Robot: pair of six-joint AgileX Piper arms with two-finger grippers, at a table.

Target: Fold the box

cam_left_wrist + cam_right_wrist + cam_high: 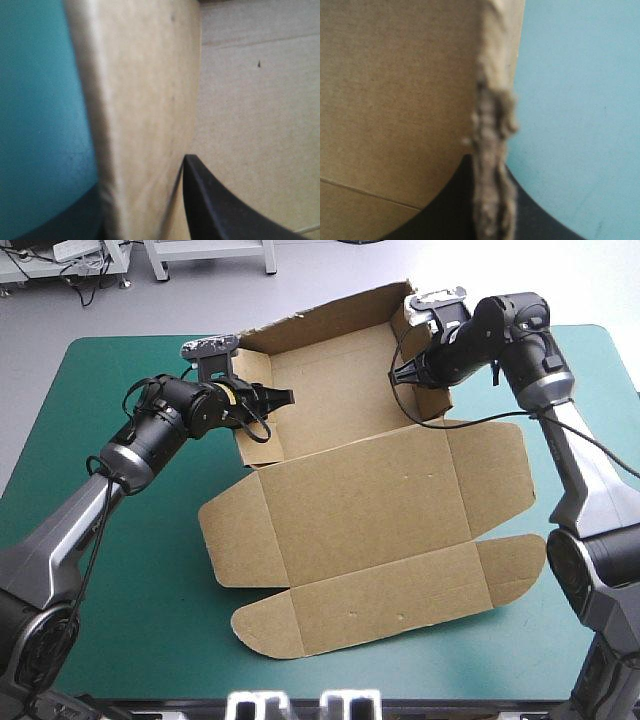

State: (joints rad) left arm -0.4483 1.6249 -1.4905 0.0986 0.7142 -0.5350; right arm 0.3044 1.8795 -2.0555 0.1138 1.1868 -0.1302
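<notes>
The brown box [370, 510] lies on the teal-green table [120, 570] as an open tray, its far walls raised and its lid flat toward the near edge. My left gripper [280, 397] is at the tray's left wall [252, 435]. The left wrist view shows that wall [145, 100] standing between the black fingers [215, 210], pinched. My right gripper [400, 372] holds the top of the right wall [432, 398]. In the right wrist view its fingers [450, 210] close on the wall's ragged edge [492, 130].
The lid's rounded flaps [270, 625] reach toward the table's near edge. Bare teal-green cover lies to the left of the box [90, 420] and at the far right corner [600, 360].
</notes>
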